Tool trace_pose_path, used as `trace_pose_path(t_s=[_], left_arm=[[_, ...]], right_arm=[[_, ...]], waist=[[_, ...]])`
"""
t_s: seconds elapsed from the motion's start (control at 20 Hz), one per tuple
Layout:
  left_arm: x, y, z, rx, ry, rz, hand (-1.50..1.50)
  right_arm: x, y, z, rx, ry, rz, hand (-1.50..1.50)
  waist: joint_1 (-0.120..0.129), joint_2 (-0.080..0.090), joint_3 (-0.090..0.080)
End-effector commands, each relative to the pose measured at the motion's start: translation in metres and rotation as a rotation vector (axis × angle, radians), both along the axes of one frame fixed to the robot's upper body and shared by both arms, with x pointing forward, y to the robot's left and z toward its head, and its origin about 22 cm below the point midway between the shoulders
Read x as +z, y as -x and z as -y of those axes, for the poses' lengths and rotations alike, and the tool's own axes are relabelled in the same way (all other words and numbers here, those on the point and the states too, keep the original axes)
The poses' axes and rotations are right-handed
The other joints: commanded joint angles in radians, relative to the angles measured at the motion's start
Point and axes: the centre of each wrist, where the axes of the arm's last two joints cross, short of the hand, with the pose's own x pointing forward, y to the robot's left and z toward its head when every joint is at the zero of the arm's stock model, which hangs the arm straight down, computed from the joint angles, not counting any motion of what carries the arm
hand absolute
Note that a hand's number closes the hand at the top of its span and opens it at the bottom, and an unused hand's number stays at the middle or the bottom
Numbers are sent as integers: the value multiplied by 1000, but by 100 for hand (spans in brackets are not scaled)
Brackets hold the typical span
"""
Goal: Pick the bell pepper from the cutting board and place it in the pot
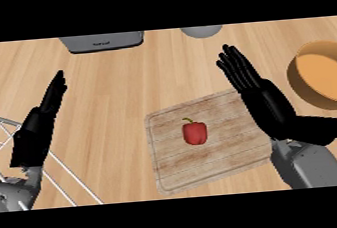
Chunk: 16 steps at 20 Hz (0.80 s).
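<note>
The red bell pepper [194, 132] was seen lying near the middle of the wooden cutting board [227, 156], with its green stem pointed away from the robot. Nothing was touching it, so it had not yet been picked up. The right hand [263, 96] was held above the right edge of the cutting board, with its fingers straight and flat and its thumb stuck out to the right. Nothing was held in it. It was probably kept there, open, so that it could be brought down on the pepper next. The orange pot [324, 76] was placed to the right of the cutting board, just past that hand, so only a short trip would be needed once the pepper was lifted. The left hand [39, 126] was rested well to the left of the cutting board, fingers up and straight, with nothing in it. A white wire rack [3, 139] was set further left of the board. A grey toaster [103, 41] and a grey round thing [201, 31] were left far behind the board.
</note>
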Motion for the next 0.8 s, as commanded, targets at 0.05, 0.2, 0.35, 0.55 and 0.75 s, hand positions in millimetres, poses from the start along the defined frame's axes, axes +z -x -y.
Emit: trace_pose_path(t_s=[0.05, 0.2, 0.35, 0.55, 0.75], left_arm=[[9, -6, 4, 21, 80, 47, 0], [19, 3, -4, 49, 250, 128, 0], [7, 12, 5, 57, 347, 96, 0], [20, -2, 2, 53, 380, 133, 0], [26, -17, -3, 48, 389, 125, 0]], right_arm=[[35, -27, 18, 167, 80, 42, 150], [75, -44, 17, 397, 255, 116, 150], [123, -51, 60, 64, 744, 330, 150], [86, -63, 76, 251, 750, 415, -150], [93, -74, 90, 359, 780, 532, -150]], waist=[[11, -12, -60], [34, -6, -63], [19, -13, -71], [26, 1, -59], [19, -6, -60]])
